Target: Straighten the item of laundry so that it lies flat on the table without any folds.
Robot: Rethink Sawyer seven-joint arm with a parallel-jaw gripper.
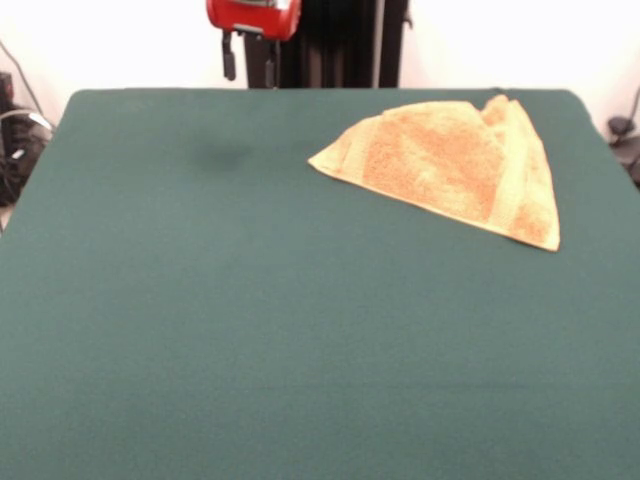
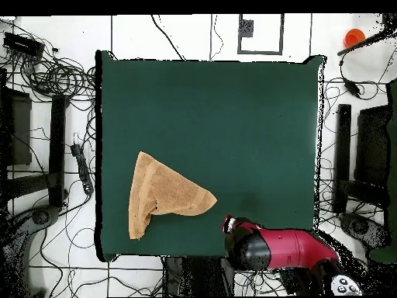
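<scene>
Cloth of plain dark green covers the table [image 1: 250, 340], and across its near half we see nothing lying on it; farther back, toward the right in the front view, lies the towel [image 1: 450, 165], golden tan-orange, folded over into a rough triangle rather than spread flat; one point reaches toward the table's middle, a smoother woven band runs along its right side, and its far corner is bunched close to the far edge; from overhead we find the same towel [image 2: 159, 194] near the table's left side, close to the edge by the robot; beyond it, at the far edge, hangs the gripper [image 1: 248, 60] below the red arm [image 1: 253, 15], well apart from the towel; we see its two dark fingers [image 1: 229, 58] standing apart, holding nothing.
</scene>
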